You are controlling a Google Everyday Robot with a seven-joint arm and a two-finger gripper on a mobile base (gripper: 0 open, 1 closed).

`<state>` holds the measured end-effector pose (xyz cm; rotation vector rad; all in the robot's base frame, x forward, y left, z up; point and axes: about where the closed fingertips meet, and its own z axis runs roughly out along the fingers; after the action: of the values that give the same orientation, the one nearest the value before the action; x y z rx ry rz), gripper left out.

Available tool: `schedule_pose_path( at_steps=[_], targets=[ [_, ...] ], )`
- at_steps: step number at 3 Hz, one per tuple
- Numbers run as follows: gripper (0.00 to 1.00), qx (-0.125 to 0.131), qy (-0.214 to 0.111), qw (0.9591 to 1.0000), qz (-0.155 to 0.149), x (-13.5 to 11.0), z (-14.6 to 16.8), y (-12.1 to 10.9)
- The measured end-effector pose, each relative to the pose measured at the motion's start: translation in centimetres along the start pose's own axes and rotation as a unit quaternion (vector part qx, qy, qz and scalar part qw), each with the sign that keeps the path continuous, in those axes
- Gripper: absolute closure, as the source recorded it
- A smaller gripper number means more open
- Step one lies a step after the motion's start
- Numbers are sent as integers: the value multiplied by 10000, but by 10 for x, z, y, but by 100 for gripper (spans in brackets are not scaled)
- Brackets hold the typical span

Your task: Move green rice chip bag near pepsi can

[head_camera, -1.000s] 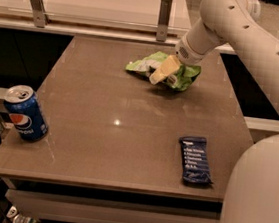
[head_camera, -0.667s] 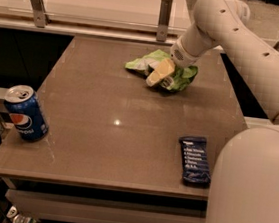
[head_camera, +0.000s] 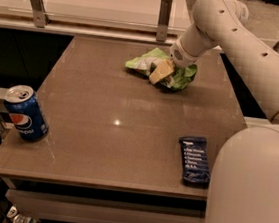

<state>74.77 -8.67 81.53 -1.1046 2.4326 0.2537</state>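
The green rice chip bag [head_camera: 146, 61] lies crumpled at the far middle of the table, light green with white patches. My gripper [head_camera: 162, 72] reaches down from the right and is closing on the bag's middle, with one tan finger [head_camera: 161, 71] showing over the bunched foil. The bag rests at or just above the table top. The pepsi can [head_camera: 25, 112] stands upright near the table's front left corner, far from the bag.
A flat dark-blue bar wrapper [head_camera: 194, 159] lies at the front right of the brown table [head_camera: 112, 125]. My arm's white body [head_camera: 251, 186] fills the right foreground. A railing with metal posts [head_camera: 164, 13] runs behind the table.
My arm has swung a little closer to the camera. The bag and gripper stay at nearly the same spot; the can and wrapper have not moved.
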Motion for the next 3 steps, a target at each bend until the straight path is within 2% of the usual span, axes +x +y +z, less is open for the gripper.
schedule_pose_path(
  at_steps=[1,2,3],
  targets=[
    [87,0,0,10000,0,-3,-5,0],
    [100,-1,1,10000,0,-3,-6,0],
    [100,-2,1,10000,0,-3,-6,0]
  ],
)
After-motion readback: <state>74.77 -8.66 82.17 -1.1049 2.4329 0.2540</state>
